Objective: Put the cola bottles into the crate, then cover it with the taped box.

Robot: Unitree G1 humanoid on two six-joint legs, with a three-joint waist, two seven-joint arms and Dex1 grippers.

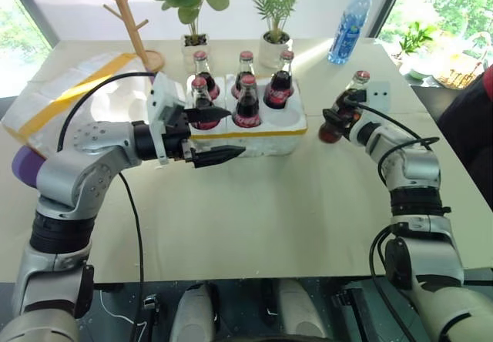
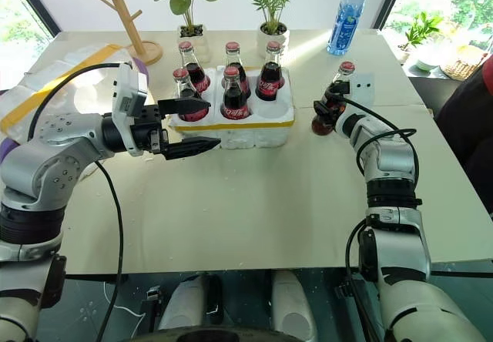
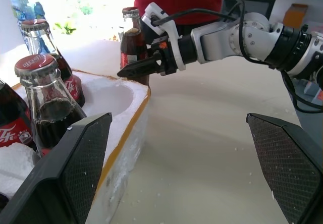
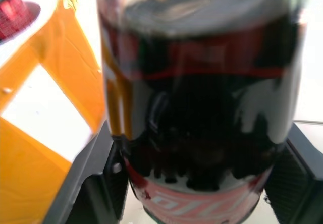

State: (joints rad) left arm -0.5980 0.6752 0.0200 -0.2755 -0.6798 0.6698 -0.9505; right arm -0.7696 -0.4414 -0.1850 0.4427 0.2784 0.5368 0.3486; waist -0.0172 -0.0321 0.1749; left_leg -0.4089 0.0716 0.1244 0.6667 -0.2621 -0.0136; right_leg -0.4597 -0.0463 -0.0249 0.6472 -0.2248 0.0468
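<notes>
A: Cola bottles first. From the head views, five stand in the crate (image 1: 266,138) and the sixth bottle (image 1: 340,115) stands on the bench (image 1: 308,219), just to the crate's right. The right claw (image 1: 341,119) is clamped on its lower body. One hole at the crate's near right corner looks free.

B: So the step in hand is loading the last bottle?

A: I judge so. Next move calls for a lift clear of the bench, a carry left over the rim, and a straight lowering into that free hole without knocking the neighbours. The taped box (image 1: 58,99) lies at the far left of the bench, not yet in use.

B: And the left claw (image 1: 216,135)?

A: Spread wide, level, just in front of the crate's left end, holding nothing.

B: What does the left wrist view add?

A: It looks along the crate's front wall. You see the yellow tape band (image 3: 132,133) on the rim, the empty hole beside the wall, and the right claw side-on, its fingers pinched on the bottle's label zone. A person in red stands behind.

B: The right wrist view?

A: The bottle's dark glass and red label (image 4: 202,199) sit right between the two black fingers (image 4: 96,183), confirming contact on both sides, which the head views cannot settle. It gives no sense of the hole's position, though.
</notes>
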